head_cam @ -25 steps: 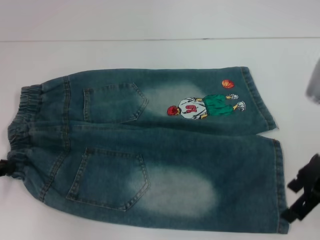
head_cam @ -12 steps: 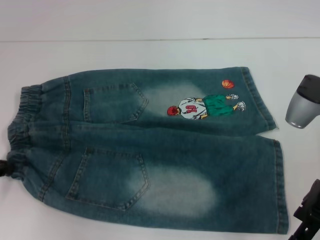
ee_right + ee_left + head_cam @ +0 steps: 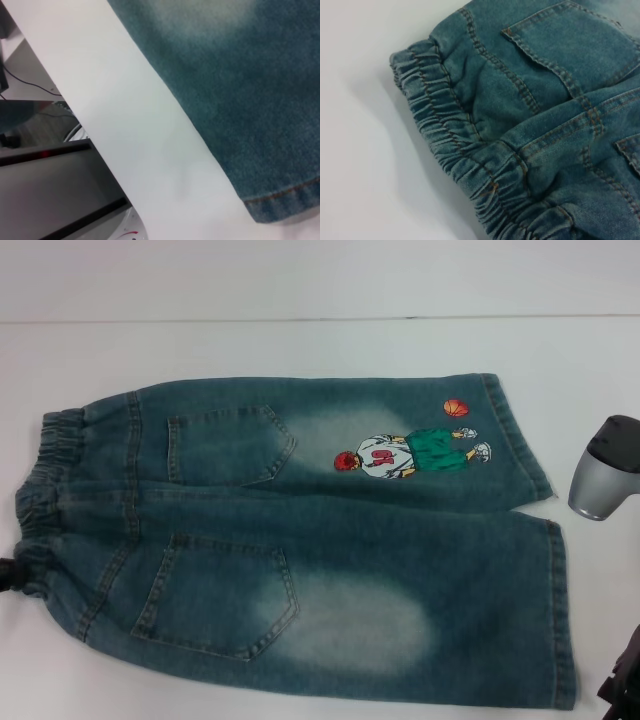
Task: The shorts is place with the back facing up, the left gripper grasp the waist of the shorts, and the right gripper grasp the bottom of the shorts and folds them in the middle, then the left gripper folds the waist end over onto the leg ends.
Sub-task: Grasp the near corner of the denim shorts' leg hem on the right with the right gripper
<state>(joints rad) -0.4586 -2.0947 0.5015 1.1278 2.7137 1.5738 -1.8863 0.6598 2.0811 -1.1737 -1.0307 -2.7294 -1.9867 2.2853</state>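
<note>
The shorts (image 3: 300, 540) lie flat on the white table (image 3: 300, 345), back pockets up. The ruffled waist (image 3: 45, 490) points left and the two leg hems (image 3: 562, 610) point right, one near the embroidered basketball (image 3: 455, 408). A black bit of my left gripper (image 3: 8, 575) shows at the waist's near corner. Only a black corner of my right gripper (image 3: 625, 690) shows at the lower right, past the near leg hem. The left wrist view shows the waist (image 3: 450, 145) close up. In the right wrist view I see a hem corner (image 3: 280, 200). No fingers appear in either wrist view.
A grey link of my right arm (image 3: 605, 470) hangs over the table right of the far leg hem. The right wrist view shows the table's edge (image 3: 100, 125), with floor and dark equipment (image 3: 45, 165) beyond it.
My right gripper has dropped toward the lower right corner, almost out of view, and the grey arm link has come in at the right. The shorts and the left gripper have not moved.
</note>
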